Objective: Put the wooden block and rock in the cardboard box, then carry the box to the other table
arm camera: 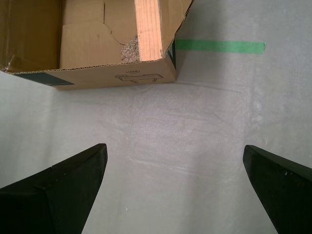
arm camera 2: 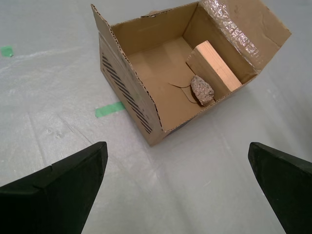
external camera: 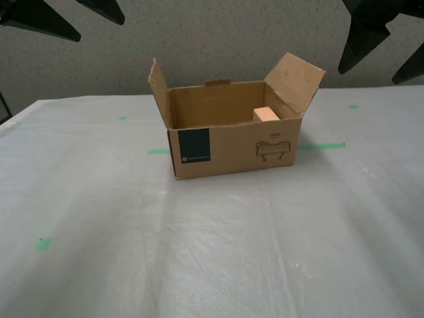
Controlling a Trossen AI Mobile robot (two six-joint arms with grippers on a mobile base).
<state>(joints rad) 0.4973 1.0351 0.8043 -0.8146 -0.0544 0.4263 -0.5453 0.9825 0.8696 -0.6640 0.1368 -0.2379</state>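
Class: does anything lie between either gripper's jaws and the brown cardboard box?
Nothing visible does. Only bare white sheet lies between my first gripper and the brown cardboard box, likewise before my second gripper.

1. My first gripper [arm camera: 175, 187] shows two matte black fingers [arm camera: 53, 192], broad at the base and tapering to blunt, wedge-shaped tips.
2. A faint seam line runs across one finger's upper face; no screws, cables or markings show.
3. My second gripper [arm camera 2: 178, 185] has the same two black, angular fingers [arm camera 2: 53, 190], smooth and plain.
4. In the exterior view, dark pointed arm parts [external camera: 368, 33] show as black silhouettes.
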